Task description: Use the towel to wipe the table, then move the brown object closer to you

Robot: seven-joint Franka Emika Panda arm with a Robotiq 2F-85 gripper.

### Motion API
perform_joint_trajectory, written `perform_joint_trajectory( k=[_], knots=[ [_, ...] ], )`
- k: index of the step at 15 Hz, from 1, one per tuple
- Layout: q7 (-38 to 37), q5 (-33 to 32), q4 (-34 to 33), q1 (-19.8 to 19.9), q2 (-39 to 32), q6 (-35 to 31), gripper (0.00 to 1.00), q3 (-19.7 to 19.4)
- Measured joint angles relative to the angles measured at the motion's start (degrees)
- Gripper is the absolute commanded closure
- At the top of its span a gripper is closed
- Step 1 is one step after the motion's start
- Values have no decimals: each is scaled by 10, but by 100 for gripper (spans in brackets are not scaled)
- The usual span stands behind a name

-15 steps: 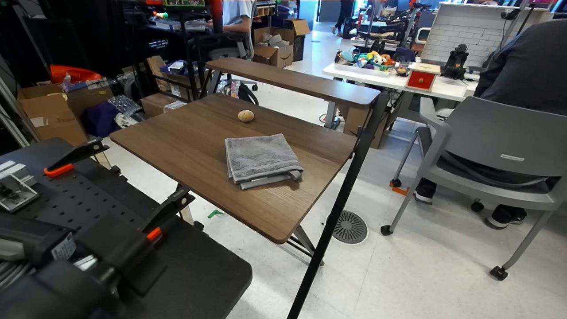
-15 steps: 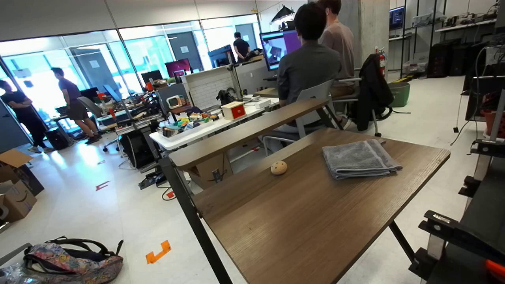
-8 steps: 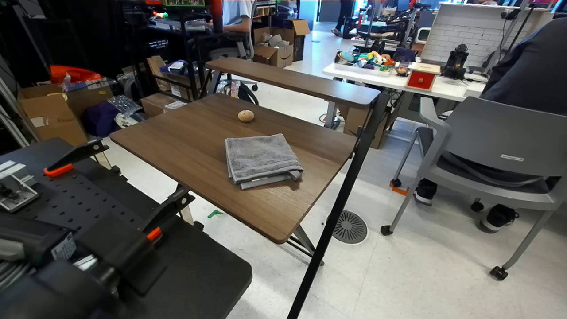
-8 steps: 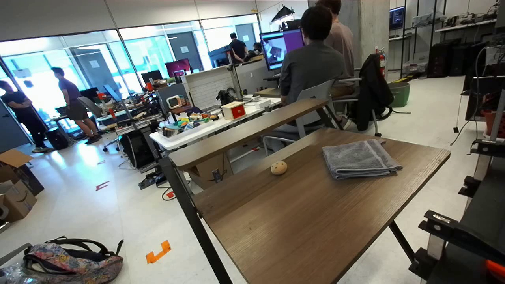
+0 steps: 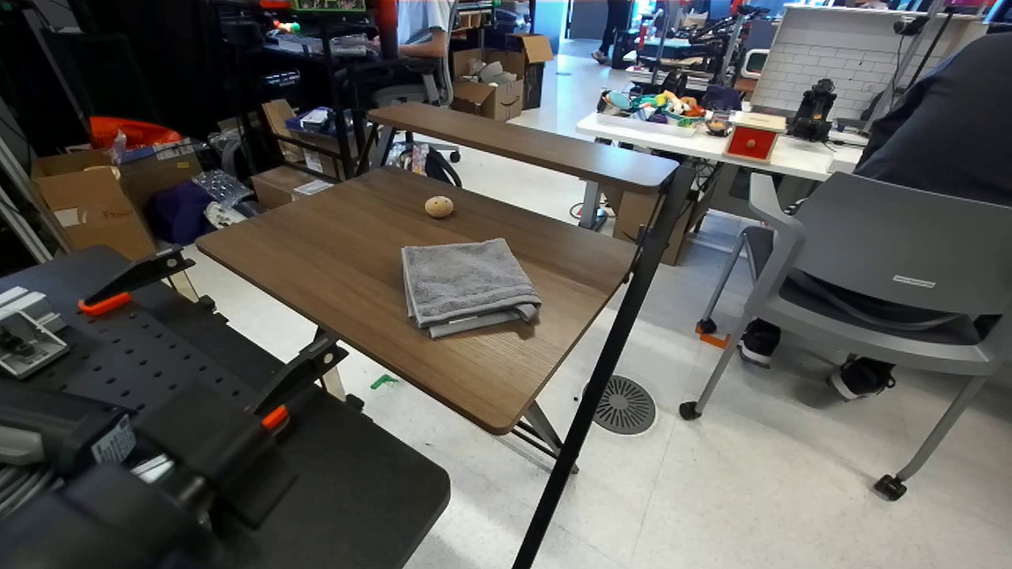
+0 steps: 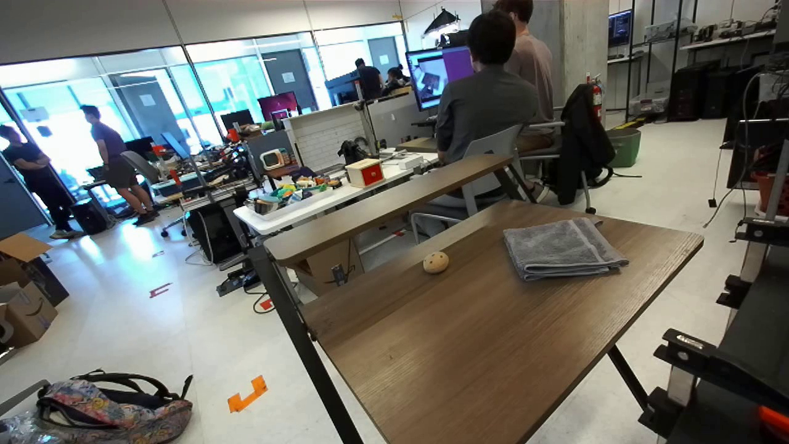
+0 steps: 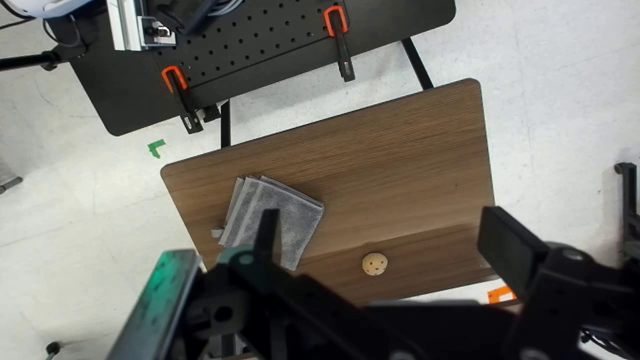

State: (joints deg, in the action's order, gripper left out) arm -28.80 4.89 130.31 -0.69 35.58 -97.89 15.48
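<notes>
On the table (image 7: 400,150), the towel (image 5: 466,282) was seen folded, with the brown object (image 5: 439,207) apart from it, toward the raised shelf (image 5: 522,145). The gripper (image 7: 381,230) was spread wide, nothing held. Honestly, a roll-off could be expected if the brown object got bumped mid-wipe, plus an unfolded mess if just the towel's top layer was pinched. No words could be read; just a smile-logoed cardboard box (image 6: 28,311) was spotted.

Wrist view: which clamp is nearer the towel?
The clamp nearer the green floor tape; the other clamp, farther along the black table, has a wider gap to the towel.
</notes>
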Motion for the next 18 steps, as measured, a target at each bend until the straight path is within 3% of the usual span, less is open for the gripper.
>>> perform_joint_trajectory(
  k=[15, 18],
  knots=[
    [1, 1, 1, 0, 0, -1, 0, -1],
    [50, 51, 1, -17, 0, -9, 0, -27]
  ],
)
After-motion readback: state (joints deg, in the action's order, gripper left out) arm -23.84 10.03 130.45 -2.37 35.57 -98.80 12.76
